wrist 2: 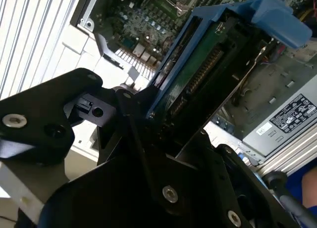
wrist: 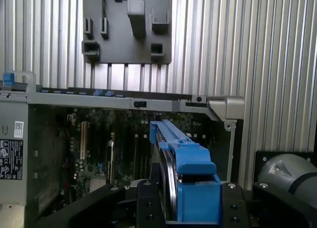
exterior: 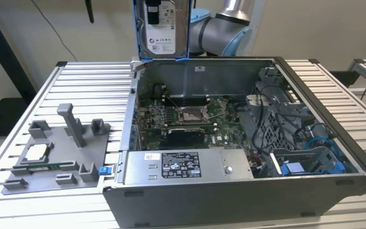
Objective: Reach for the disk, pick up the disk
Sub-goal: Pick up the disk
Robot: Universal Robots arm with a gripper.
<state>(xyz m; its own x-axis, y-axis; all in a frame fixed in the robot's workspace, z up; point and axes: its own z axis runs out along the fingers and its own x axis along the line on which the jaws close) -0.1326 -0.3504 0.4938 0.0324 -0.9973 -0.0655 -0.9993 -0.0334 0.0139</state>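
The disk (exterior: 160,28) is up in the air. It stands on its end, right over the far edge of the open computer case (exterior: 335,191), and touches nothing below it. It is silver with a white sticker, and a blue frame runs around it.

The tool (wrist: 190,205) is closed on the disk and holds it by one end. In both wrist views its black fingers (wrist: 148,200) press on the two sides of the blue frame (the other end of the disk points down at the case).

Inside the case lie a green board (exterior: 183,119) and a silver box (exterior: 183,164) with a sticker. The grey arm (exterior: 224,28) rises behind the case. A grey tray (exterior: 55,157) sits on the table (exterior: 87,81) just beside the case, on the exterior view's left.
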